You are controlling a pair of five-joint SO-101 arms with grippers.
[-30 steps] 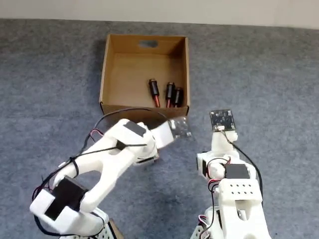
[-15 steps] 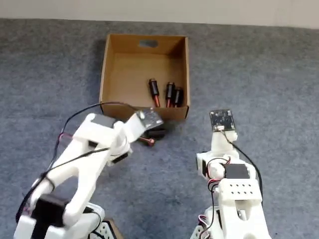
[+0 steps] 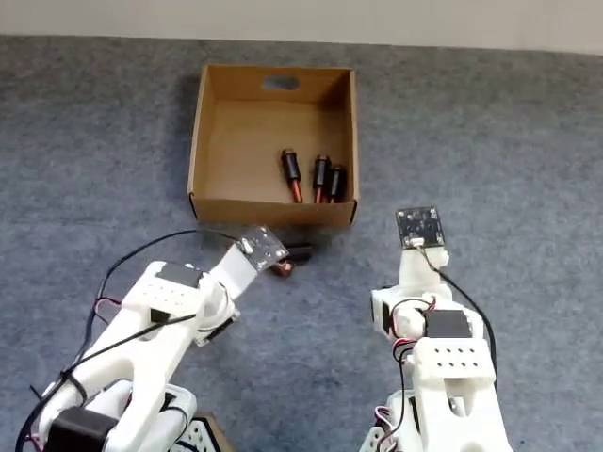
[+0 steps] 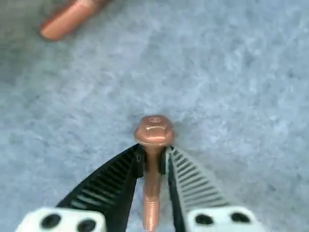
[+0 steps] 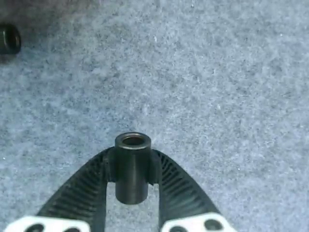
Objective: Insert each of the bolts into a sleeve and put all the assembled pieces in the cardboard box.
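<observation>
Grey carpet (image 4: 231, 72) beneath copper, flange-headed bolt (image 4: 153, 133)

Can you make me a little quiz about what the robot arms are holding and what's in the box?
1. True or false: the left pincer is shut on a bolt.
2. What does the right pincer hold? A) a sleeve B) a bolt C) nothing
3. How many assembled pieces lie in the box?
Key: 1 true; 2 A; 3 three.
</observation>
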